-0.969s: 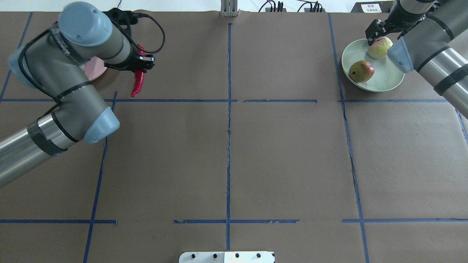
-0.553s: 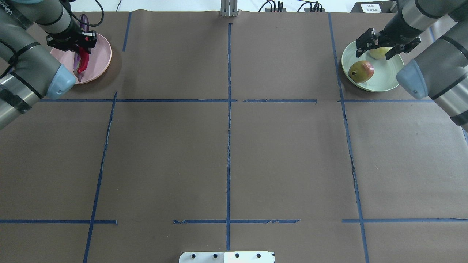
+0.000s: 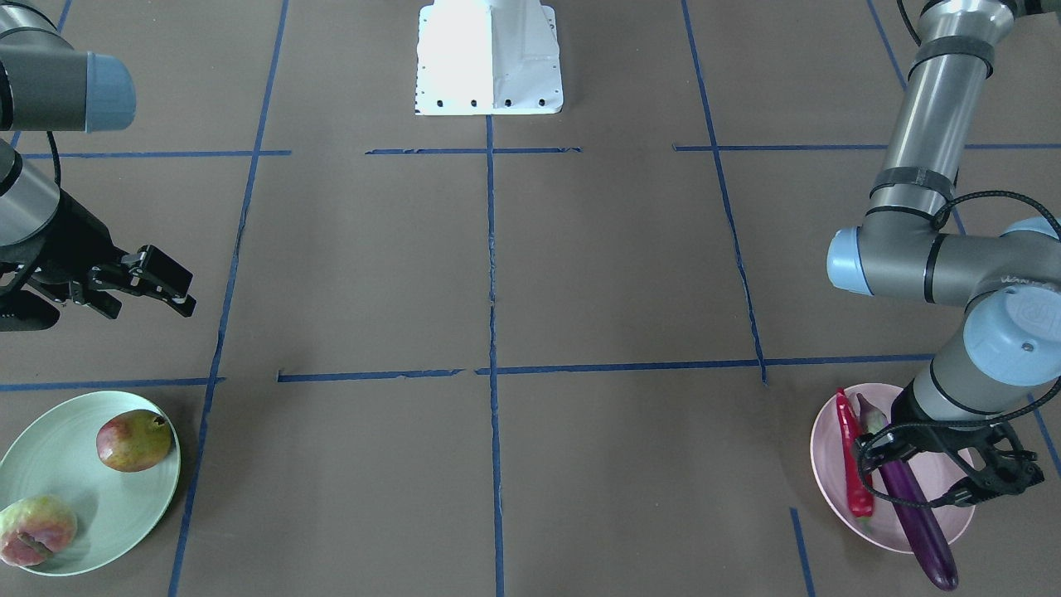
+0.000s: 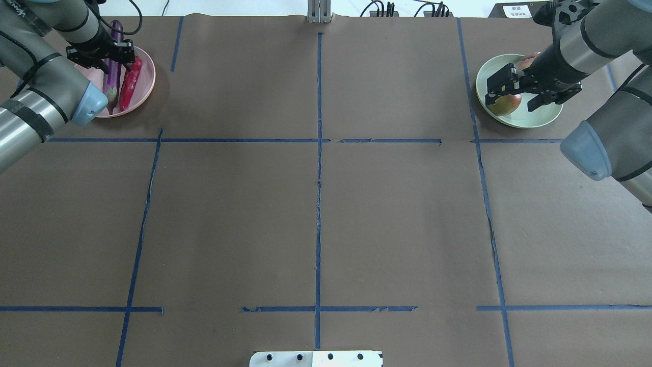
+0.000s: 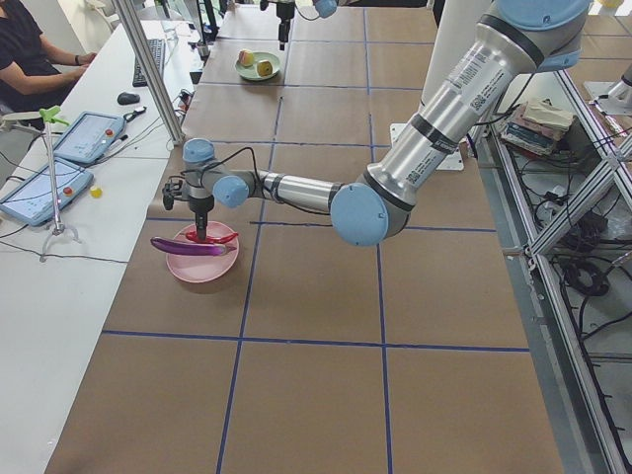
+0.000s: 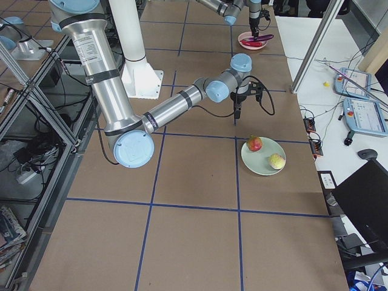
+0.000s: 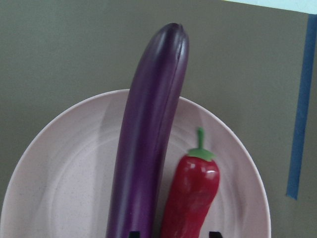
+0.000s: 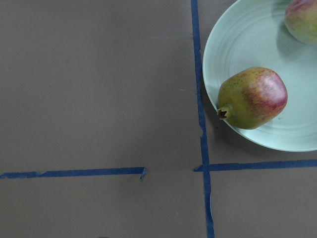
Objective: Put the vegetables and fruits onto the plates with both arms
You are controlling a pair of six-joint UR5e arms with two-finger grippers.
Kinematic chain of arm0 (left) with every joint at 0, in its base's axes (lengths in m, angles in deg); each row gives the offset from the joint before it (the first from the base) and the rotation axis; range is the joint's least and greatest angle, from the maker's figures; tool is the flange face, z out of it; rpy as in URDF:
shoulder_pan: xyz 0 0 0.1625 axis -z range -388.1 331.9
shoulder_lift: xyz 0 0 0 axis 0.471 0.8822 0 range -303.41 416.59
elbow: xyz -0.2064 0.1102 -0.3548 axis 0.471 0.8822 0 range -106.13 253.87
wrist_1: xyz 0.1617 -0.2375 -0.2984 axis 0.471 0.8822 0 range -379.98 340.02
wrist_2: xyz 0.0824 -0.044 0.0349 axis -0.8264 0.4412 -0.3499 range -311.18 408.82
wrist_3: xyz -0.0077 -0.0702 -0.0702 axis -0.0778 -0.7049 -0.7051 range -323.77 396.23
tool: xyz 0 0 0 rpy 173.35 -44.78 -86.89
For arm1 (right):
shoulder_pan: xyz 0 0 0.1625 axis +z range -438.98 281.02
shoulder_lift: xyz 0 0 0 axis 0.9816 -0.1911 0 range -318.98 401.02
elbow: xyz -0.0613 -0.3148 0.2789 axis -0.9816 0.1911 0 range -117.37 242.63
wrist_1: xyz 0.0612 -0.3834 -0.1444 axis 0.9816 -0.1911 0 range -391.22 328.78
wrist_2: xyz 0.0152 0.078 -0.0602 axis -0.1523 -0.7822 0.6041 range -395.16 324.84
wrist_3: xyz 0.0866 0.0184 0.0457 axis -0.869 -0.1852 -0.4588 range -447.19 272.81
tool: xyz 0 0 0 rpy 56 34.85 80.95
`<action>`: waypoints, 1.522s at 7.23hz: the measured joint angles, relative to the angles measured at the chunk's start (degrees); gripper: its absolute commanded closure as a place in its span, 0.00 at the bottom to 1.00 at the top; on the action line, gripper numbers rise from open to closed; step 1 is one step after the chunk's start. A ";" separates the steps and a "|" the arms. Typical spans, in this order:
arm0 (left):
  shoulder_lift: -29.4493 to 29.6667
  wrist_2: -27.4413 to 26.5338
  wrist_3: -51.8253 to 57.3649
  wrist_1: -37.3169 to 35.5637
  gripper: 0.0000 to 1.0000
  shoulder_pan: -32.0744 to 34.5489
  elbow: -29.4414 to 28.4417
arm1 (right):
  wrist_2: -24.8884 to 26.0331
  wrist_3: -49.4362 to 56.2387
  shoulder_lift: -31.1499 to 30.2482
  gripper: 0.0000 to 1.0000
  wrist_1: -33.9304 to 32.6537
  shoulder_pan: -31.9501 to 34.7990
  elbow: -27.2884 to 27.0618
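The purple eggplant [image 4: 113,66] and the red chili [image 4: 131,84] lie side by side on the pink plate [image 4: 146,89]; the left wrist view shows the eggplant [image 7: 148,139] and the chili [image 7: 190,198] too. My left gripper [image 4: 102,53] hangs open just above them, holding nothing; in the front view it [image 3: 945,477] straddles the eggplant [image 3: 912,506]. The pomegranate [image 3: 133,439] and the peach [image 3: 35,531] sit on the green plate [image 3: 75,464]. My right gripper [image 3: 149,308] is open and empty, raised beside that plate on the robot's side.
The white base block [image 3: 489,58] stands at the robot's side of the table. Blue tape lines [image 4: 318,153] cross the brown table cover. An operator [image 5: 30,59] sits at a side desk with tablets [image 5: 44,188] beyond the table's far edge.
My left gripper carried the chili to the pink plate, let it go beside the eggplant and opened. My right gripper left the peach and drew back towards the robot, open.
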 measured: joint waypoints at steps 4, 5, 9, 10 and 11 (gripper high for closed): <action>-4.37 7.92 4.60 1.89 0.00 2.39 5.67 | 0.06 1.55 -4.64 0.00 -13.16 0.40 -12.23; -9.05 10.40 10.57 0.91 0.00 4.06 11.79 | -0.01 4.62 -8.12 0.00 -15.42 1.46 -15.39; -23.90 13.68 46.03 -17.54 0.00 19.14 29.48 | -0.31 30.57 -16.89 0.00 -20.22 12.22 -14.03; -27.26 13.81 52.81 -22.91 0.00 21.75 33.69 | -1.15 35.70 -17.67 0.00 -22.07 14.21 -13.26; -29.57 14.02 57.56 -28.35 0.00 23.60 37.65 | -2.84 39.10 -19.16 0.00 -22.95 15.68 -12.92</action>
